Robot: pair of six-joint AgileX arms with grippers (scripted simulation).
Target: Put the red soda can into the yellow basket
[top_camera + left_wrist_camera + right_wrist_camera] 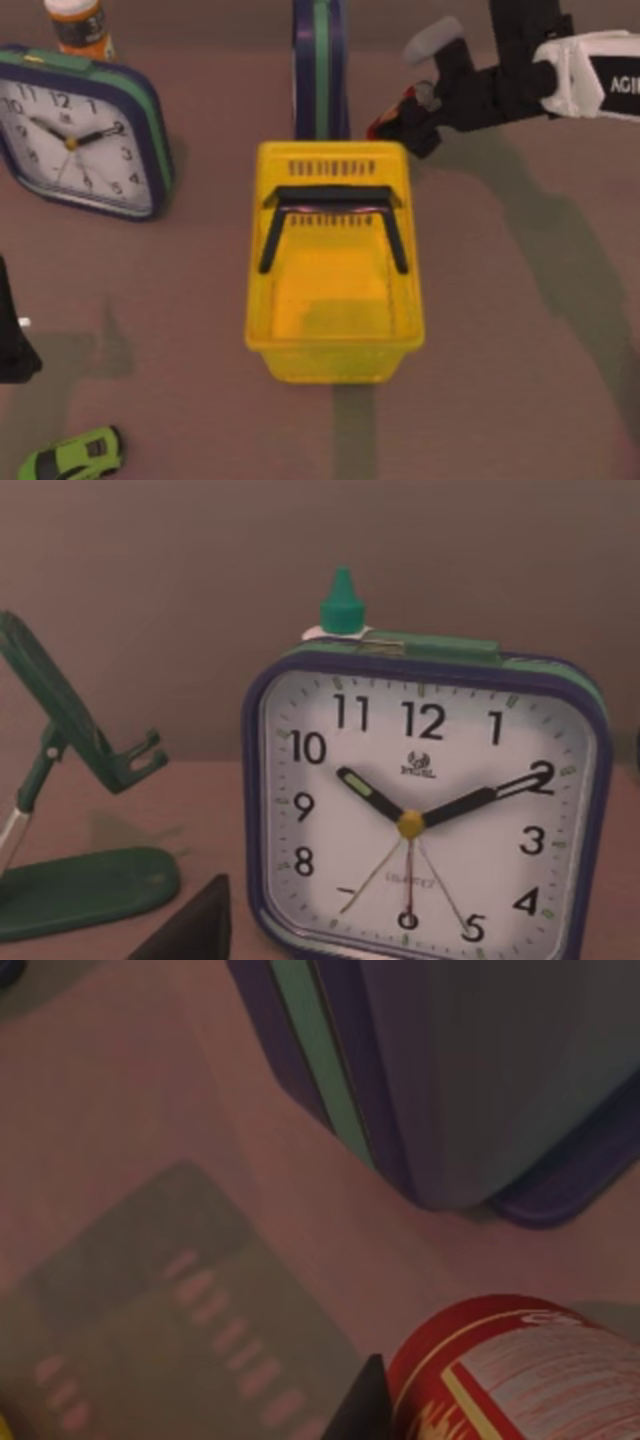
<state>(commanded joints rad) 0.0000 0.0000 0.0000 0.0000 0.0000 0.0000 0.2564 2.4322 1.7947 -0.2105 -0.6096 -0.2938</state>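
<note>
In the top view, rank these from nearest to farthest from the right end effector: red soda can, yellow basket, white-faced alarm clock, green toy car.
1. Red soda can: right at the right end effector, by the basket's far right corner.
2. Yellow basket: table centre.
3. White-faced alarm clock: far left.
4. Green toy car: near left corner.

The alarm clock point(425, 820) dial shows numerals 1–12; the right arm point(590, 75) casing reads "AGI".
</note>
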